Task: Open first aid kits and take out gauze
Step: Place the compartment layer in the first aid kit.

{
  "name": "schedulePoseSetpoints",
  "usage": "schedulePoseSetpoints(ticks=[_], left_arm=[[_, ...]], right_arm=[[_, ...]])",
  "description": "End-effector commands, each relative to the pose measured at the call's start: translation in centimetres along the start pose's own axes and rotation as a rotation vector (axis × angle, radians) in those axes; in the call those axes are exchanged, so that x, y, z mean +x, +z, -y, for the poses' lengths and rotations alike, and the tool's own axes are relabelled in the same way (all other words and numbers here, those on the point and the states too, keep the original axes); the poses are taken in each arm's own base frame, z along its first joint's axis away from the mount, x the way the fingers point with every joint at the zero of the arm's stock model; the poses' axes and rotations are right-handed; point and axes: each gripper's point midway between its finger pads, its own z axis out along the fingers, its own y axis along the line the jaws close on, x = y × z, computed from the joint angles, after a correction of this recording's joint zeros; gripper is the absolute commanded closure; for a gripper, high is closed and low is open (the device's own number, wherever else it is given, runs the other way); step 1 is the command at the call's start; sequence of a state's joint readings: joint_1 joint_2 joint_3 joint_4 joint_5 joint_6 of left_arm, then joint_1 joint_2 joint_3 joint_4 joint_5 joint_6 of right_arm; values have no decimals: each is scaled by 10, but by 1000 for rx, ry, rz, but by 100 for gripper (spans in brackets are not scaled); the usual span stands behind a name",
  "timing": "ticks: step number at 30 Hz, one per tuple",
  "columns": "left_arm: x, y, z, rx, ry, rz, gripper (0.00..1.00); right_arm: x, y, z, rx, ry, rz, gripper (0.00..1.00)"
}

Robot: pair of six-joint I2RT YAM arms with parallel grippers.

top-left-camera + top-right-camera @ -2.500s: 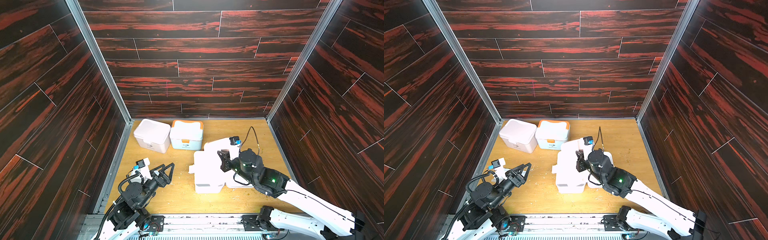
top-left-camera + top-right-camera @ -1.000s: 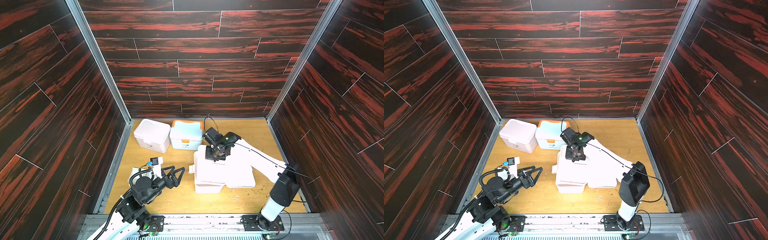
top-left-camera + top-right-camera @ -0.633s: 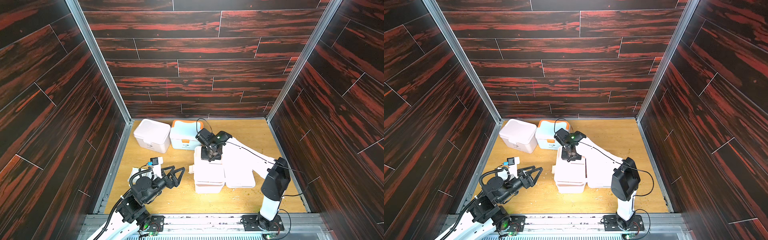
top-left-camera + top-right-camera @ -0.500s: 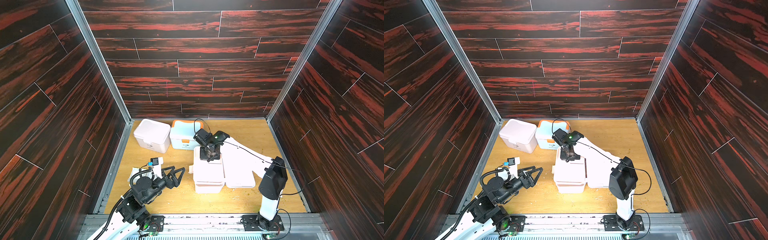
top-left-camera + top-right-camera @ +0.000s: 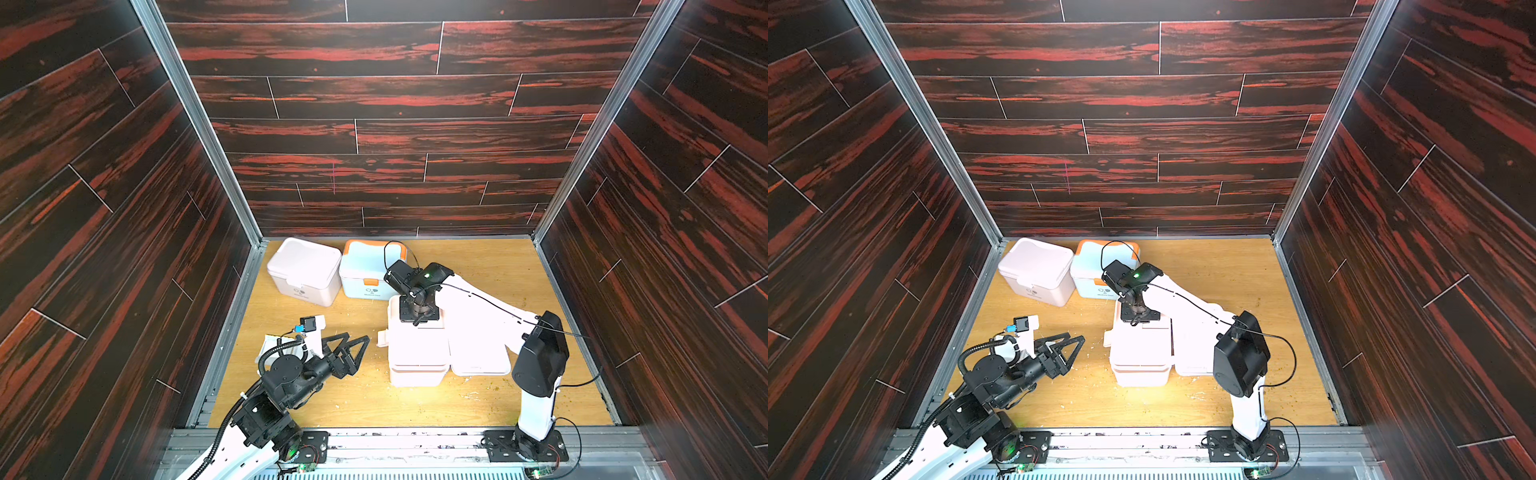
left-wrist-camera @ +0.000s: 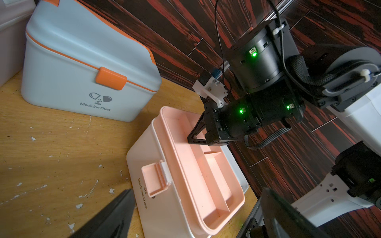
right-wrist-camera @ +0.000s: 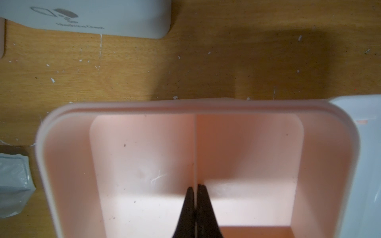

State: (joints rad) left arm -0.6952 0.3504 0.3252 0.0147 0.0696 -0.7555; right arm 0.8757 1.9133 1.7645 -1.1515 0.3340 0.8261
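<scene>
The open kit [image 5: 417,357] sits mid-tabletop [image 5: 332,399]. Its long axis runs from the robot toward the back wall, with the latch side facing the left arm and the lid [image 5: 478,349] swung flat to the right. No gauze shows in its tray [image 6: 206,171]. White packets [image 5: 274,347] by the left wall, half hidden behind the left arm, may be gauze. The right pincer [image 7: 195,197] is clamped on the tray's thin divider [image 7: 194,144], probably to lift the tray and reach beneath. The left pincer [image 5: 358,337] hovers spread apart and empty beside the latch. A pink kit [image 5: 305,270] and a blue kit [image 5: 365,266] stand lidded at the back, logos forward.
</scene>
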Motion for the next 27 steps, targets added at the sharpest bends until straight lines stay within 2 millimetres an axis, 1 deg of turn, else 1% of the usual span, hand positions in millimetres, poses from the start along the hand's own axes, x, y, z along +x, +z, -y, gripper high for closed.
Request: schedulePoseSetpoints(ticks=[1,13,20,23,27], left_arm=[[2,-1,-1,2,8,3,0],[1,-3,-2,5,2,16,0],[2,-3,-2,5,-4,14,0],[2,-3,-2,6,-3,15,0],[1,-3,-2,5,-5,16,0]], right_arm=[[9,12,-2,29,-30,-38,100],[19,9,0,33,-42,-45,100],[24,19,-2,22,-36,-62,100],[25,21,-3,19,-39,-62,95],[25,19,-4,7,-41,-57,89]])
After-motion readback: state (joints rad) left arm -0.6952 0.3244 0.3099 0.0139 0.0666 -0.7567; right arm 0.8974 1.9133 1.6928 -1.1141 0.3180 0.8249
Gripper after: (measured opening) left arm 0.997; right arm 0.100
